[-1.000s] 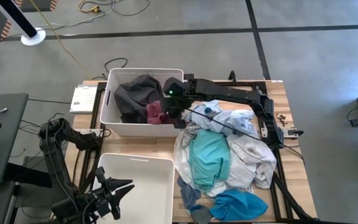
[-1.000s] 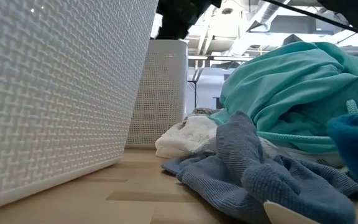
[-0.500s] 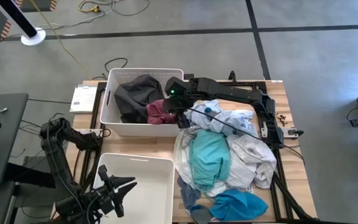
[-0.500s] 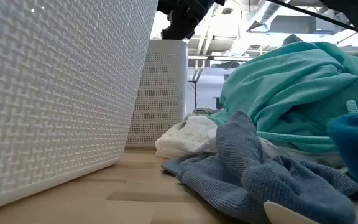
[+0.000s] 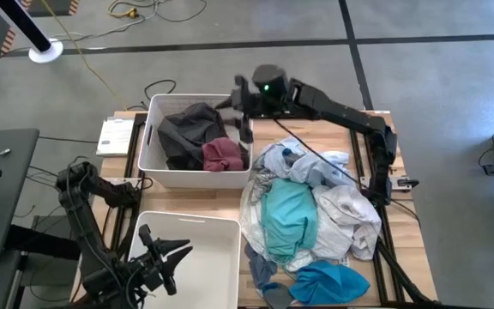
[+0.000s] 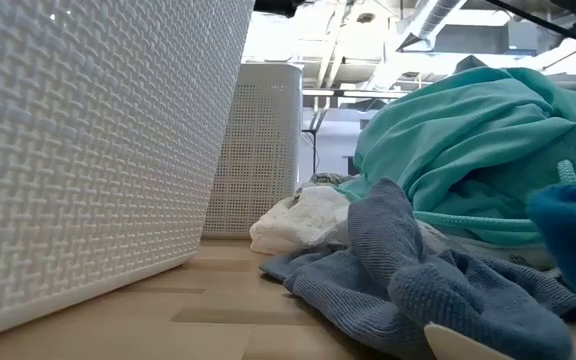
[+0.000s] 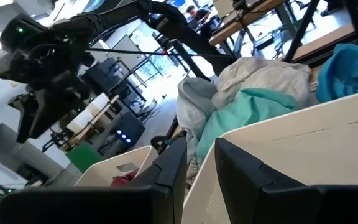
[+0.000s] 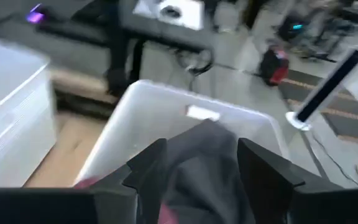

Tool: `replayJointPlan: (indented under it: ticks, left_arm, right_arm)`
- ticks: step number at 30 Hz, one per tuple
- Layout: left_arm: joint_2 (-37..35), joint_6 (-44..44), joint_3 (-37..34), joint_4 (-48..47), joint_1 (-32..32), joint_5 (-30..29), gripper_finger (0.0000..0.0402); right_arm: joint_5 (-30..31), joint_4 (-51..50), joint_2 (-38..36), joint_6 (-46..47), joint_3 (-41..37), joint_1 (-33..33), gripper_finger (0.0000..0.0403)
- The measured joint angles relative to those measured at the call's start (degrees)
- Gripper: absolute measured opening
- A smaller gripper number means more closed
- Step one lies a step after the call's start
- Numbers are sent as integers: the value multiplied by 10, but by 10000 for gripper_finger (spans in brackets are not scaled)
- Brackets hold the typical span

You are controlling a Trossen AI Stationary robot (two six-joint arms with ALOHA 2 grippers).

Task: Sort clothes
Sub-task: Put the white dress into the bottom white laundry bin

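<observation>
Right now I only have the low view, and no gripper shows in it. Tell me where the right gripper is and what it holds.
Observer: The right gripper hovers above the far bin's right end, fingers open, holding nothing.
Operator: Report what lies in that bin.
Observer: A dark grey garment and a maroon garment, side by side.
Operator: Now place the left gripper.
Observer: The left gripper hovers over the near bin.
</observation>
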Motion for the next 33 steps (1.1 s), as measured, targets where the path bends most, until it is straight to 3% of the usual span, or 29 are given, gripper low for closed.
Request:
replayJointPlan:
  ticks: [6,11,13,17,22,33]
  left_arm:
    - [0,-1,0,0,13,2,80]
    - [0,-1,0,0,14,2,80]
    - [0,-1,0,-4,14,2,80]
    - [0,-5,0,-17,14,3,80]
    - [0,-6,0,-16,14,4,80]
    - [0,-7,0,-15,13,6,80]
  right_arm:
    - [-34,-44,9,26,-1,-52,186]
    - [-214,-178,8,14,-1,-78,176]
    - [-252,-245,7,-14,-1,-70,175]
    - [-241,-383,7,-90,-1,-43,175]
    - [-197,-469,-3,-99,-1,-9,167]
    - [-146,-562,-82,2,-1,83,164]
